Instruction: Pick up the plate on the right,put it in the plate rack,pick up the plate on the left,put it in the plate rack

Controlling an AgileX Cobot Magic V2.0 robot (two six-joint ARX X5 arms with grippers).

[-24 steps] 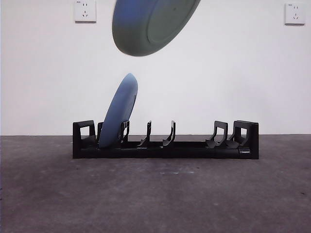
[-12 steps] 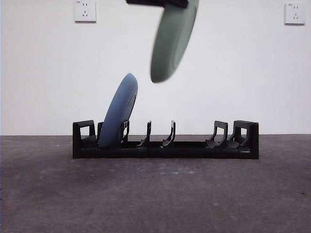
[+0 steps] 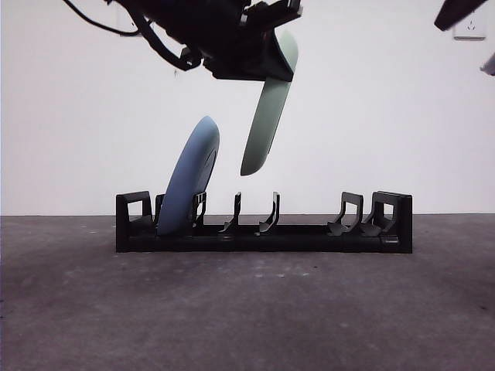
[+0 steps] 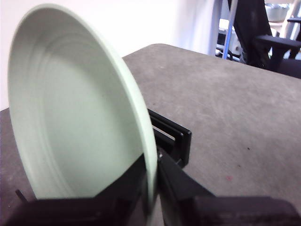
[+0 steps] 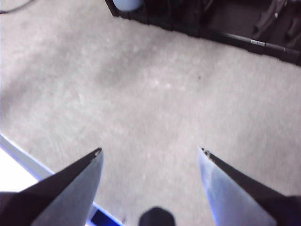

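A pale green plate (image 3: 265, 124) hangs nearly upright above the black plate rack (image 3: 309, 236), its lower edge a little above the middle dividers. My left gripper (image 3: 267, 60) is shut on its upper rim, and the left wrist view shows the jaws pinching the green plate (image 4: 80, 108) at my left gripper (image 4: 153, 165), with the rack (image 4: 173, 137) behind. A blue plate (image 3: 189, 182) leans in the rack's left slot. My right gripper (image 5: 150, 153) is open and empty above the table, off the rack's near side, a dark tip (image 3: 456, 11) at the top corner.
The rack's middle and right slots hold nothing. In the right wrist view the blue plate (image 5: 127, 4) and the rack (image 5: 244, 23) lie far off, with the table's edge (image 5: 28, 162) close by. Two wall sockets sit on the white wall behind.
The green plate has come down toward the rack and turned more upright. The left arm now shows in the front view.
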